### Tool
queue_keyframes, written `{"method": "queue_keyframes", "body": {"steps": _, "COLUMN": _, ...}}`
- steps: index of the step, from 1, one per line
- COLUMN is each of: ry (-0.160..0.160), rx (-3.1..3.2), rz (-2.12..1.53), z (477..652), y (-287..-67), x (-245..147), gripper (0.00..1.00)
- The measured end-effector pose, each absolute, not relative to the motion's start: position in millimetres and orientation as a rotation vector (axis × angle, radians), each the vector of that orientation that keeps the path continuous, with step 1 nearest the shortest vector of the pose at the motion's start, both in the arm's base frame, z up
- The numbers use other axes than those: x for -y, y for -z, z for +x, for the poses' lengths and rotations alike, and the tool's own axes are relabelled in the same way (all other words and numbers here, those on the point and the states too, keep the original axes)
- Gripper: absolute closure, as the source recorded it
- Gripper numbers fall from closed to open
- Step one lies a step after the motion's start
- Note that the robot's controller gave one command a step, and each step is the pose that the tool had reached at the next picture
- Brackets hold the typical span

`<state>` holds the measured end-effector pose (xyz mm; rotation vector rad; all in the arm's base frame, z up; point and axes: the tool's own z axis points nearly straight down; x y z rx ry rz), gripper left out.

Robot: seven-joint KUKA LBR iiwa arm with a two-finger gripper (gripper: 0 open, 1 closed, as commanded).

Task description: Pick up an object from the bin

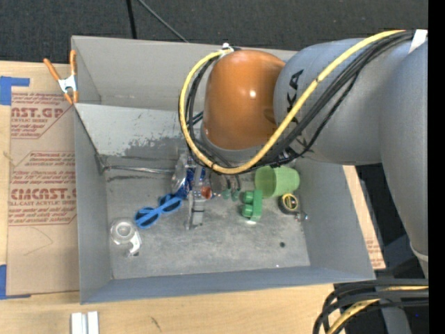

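My gripper (195,213) hangs low in the middle of the bin, under the arm's orange cover. A blue plastic handled thing (161,210) lies slantwise just left of it, and its upper end reaches up against the gripper. Whether the gripper has hold of it is hidden. A green cup (278,181) lies on its side to the right, with a small green piece (250,206) below it.
A clear plastic cap-like thing (124,234) lies near the bin's front left corner. A small yellow and black round thing (289,202) sits right of the green piece. The arm and its cables cover the bin's back right.
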<state>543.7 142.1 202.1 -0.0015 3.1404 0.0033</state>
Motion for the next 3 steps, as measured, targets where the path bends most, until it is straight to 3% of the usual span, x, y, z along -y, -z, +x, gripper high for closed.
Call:
{"method": "queue_keyframes", "body": {"steps": 1, "ry": 0.0, "rx": -3.146, "rz": -0.012, "z": 588.4, "y": -78.9, "x": -141.7, "gripper": 0.0}}
{"method": "queue_keyframes", "body": {"steps": 2, "ry": -0.005, "rx": -3.141, "rz": -0.011, "z": 589.9, "y": -83.8, "x": -142.4, "gripper": 1.0}}
{"method": "queue_keyframes", "body": {"steps": 3, "ry": -0.007, "rx": -3.131, "rz": -0.058, "z": 567.9, "y": -214.7, "x": -173.4, "gripper": 1.0}}
